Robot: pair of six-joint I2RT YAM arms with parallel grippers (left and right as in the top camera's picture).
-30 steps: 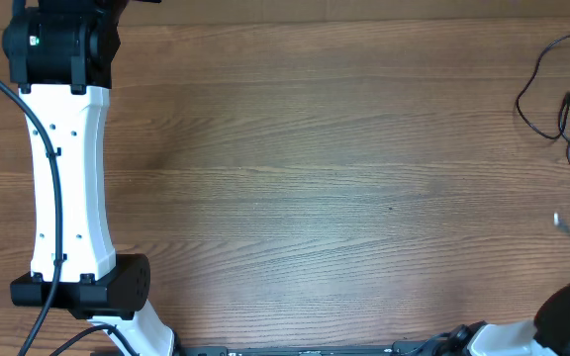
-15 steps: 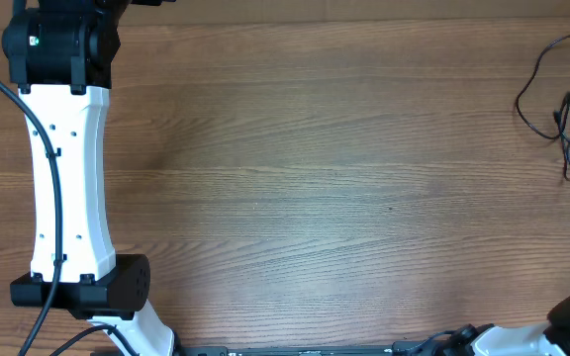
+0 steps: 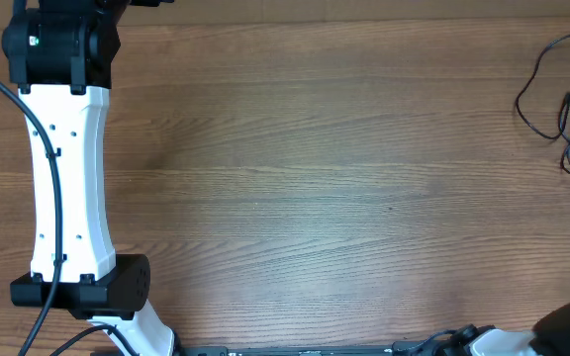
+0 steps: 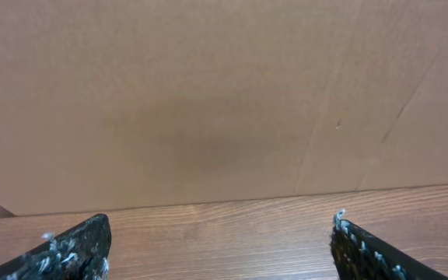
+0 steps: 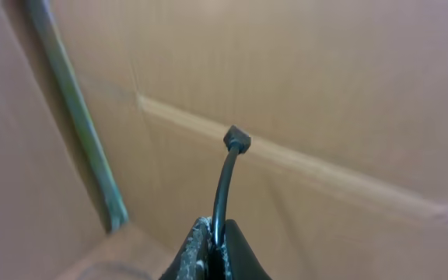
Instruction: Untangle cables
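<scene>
1. You see the surface (image 3: pixel 344 198) in warm brown with streaky wood grain.
2. The cables (image 3: pixel 566 107) at its right edge are black.
3. Your left arm (image 3: pixel 65 188) is white with black joints.
4. The left tool (image 4: pixel 220 245) is black, flecked white.

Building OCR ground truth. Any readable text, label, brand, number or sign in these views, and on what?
No text reads in any view.
On the left arm: white shell, green light, no lettering.
On the cardboard: nothing.
On the table and cables: nothing.
On the cable in the right gripper, and its plug: no label visible.
</scene>
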